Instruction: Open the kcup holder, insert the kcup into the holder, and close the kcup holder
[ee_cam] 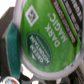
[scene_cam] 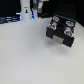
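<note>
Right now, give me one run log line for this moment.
phase: carrying pod | kcup: green top fills wrist view, close to camera | kcup holder: on table, exterior view's right, pods on top | gripper: state unclear

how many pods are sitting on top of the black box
4 can be made out on the kcup holder in the exterior view: two at the back, two nearer the front. The picture is blurry, so others may be missed.
</note>
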